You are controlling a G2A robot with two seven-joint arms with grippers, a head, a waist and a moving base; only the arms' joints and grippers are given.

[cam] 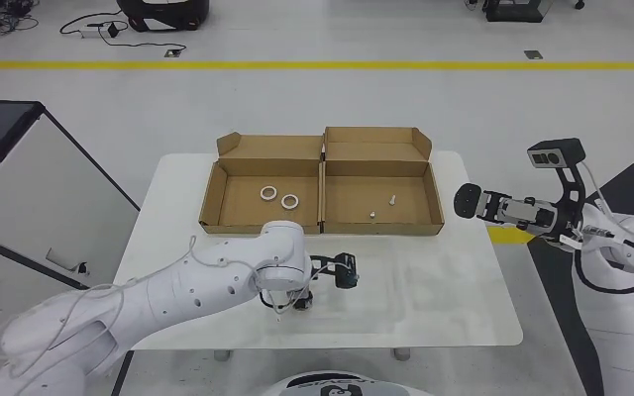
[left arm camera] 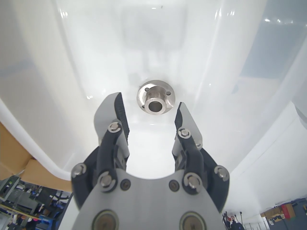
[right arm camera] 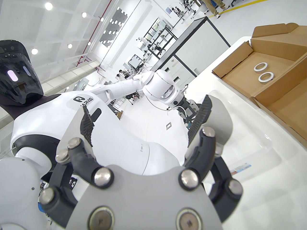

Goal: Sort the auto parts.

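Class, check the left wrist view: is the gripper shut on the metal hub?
No, the left gripper stands open, its fingers clear of the metal hub.

A large robotics lab or workshop hall: yellow floor line [cam: 317, 65], high ceiling lamps [right arm camera: 48, 6], rows of workstations [right arm camera: 156, 46].

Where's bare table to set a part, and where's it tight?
Bare: the table's right half, between the right box and the front edge, and the left box's floor beside the rings. Tight: front centre, where the left end effector hangs open over the metal hub.
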